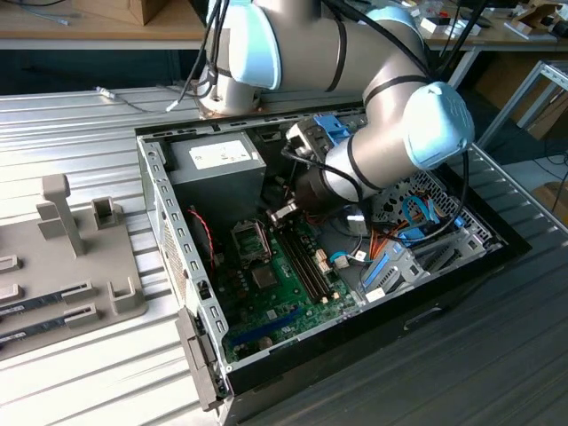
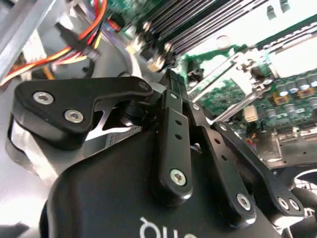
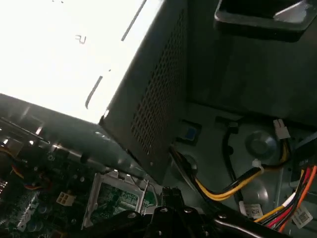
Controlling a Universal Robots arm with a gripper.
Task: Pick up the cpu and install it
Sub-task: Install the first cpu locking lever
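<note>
One hand (image 1: 282, 211) over mobo socket (image 1: 249, 240)

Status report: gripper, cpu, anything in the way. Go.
Gripper down inside the computer case, above the motherboard's socket. Cpu can't be made out. Power supply box and memory slots crowd close.
</note>
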